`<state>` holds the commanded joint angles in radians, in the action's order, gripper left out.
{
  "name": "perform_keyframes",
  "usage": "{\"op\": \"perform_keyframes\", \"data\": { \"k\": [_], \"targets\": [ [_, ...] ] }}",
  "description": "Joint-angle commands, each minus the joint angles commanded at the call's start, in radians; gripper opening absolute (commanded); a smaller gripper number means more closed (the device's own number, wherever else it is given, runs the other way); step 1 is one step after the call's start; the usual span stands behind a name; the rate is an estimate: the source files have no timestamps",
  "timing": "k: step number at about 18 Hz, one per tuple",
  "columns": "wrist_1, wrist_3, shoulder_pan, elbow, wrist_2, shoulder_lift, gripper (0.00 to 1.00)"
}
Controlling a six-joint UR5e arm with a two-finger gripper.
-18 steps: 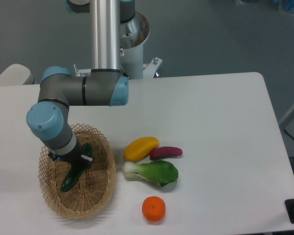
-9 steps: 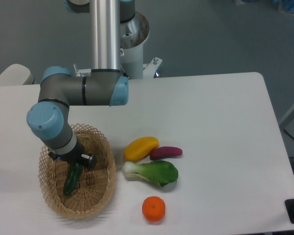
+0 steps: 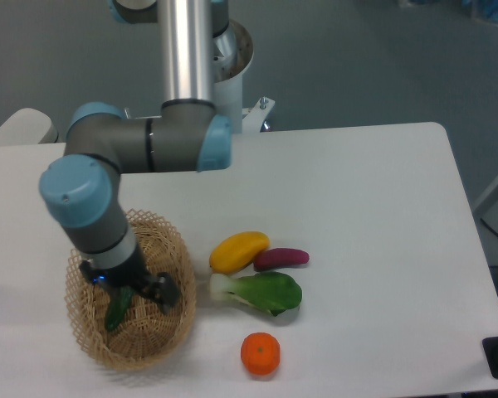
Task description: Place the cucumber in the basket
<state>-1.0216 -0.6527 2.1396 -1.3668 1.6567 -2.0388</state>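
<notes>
1. Lying in the left half of the basket (image 3: 176,327), the cucumber (image 3: 116,310) shows only as a slim, smooth, dark green tip; the rest is hidden under the arm's wrist.
2. The basket is oval and shallow, woven of light tan wicker with an open lattice rim, and stands at the left front of the matte white desk (image 3: 365,215).
3. The pincer (image 3: 141,290) hangs over the basket's interior, just above the cucumber; its fingers are spread.
4. Right of the basket lie a glossy yellow mango (image 3: 239,250), a purple eggplant (image 3: 280,258) touching it, and a leafy bok choy (image 3: 261,291) with a white stem.
5. A round orange (image 3: 260,353) sits nearer the front edge.
</notes>
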Motion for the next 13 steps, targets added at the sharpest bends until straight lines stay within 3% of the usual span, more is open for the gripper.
{"op": "perform_keyframes", "data": {
  "k": [4,7,13],
  "targets": [
    [-0.015,-0.194,0.114,0.0,-0.002,0.035,1.0],
    [-0.072,-0.425,0.196,0.003,-0.008,0.057,1.0],
    [-0.112,-0.807,0.344,-0.008,-0.061,0.094,1.0]
  ]
}}
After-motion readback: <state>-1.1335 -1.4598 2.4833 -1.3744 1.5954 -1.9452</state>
